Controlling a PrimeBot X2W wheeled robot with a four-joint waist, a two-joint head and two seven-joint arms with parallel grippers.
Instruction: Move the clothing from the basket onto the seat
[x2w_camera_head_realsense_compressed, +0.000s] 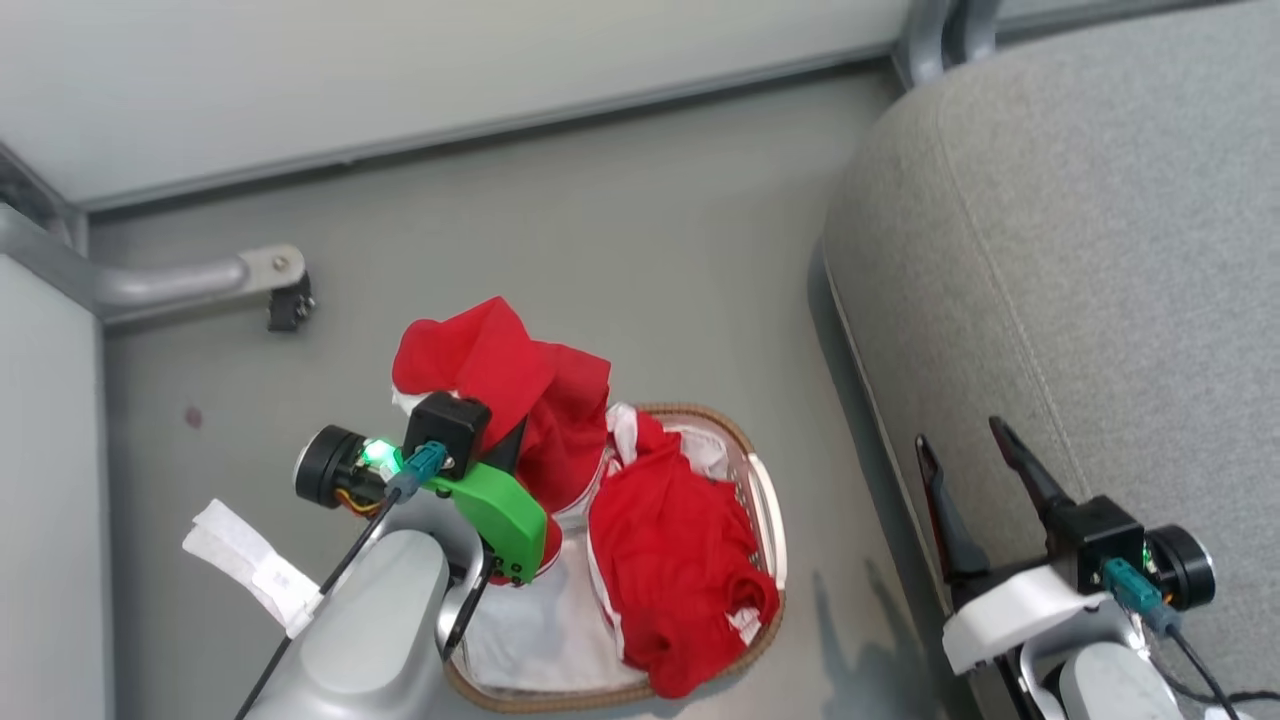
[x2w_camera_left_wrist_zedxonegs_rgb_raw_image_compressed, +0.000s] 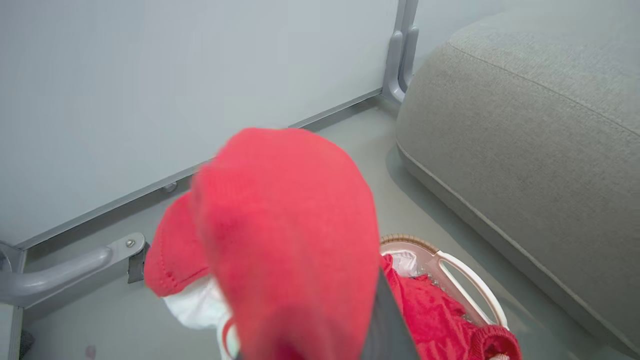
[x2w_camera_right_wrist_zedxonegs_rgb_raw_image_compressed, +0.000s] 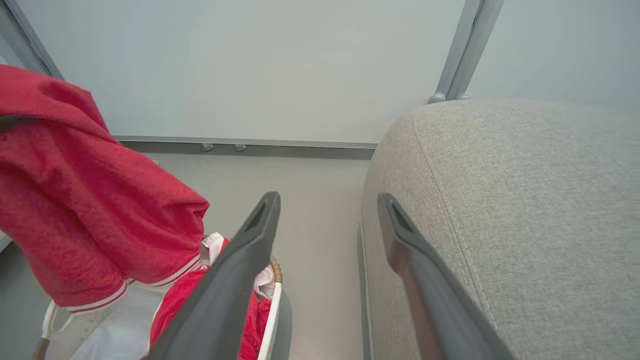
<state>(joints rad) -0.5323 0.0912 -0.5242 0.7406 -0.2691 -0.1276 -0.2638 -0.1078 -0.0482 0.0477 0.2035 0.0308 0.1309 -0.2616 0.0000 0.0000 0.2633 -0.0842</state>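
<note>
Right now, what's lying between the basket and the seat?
Bare grey floor lies between the basket and the seat, with nothing on it; the head view shows that strip.

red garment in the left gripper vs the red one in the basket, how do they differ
The lifted garment hangs from the shut left gripper, above the basket; the basket garment lies crumpled inside it. The lifted garment drapes downward; the basket garment is bunched. Both are red with white trim.
</note>
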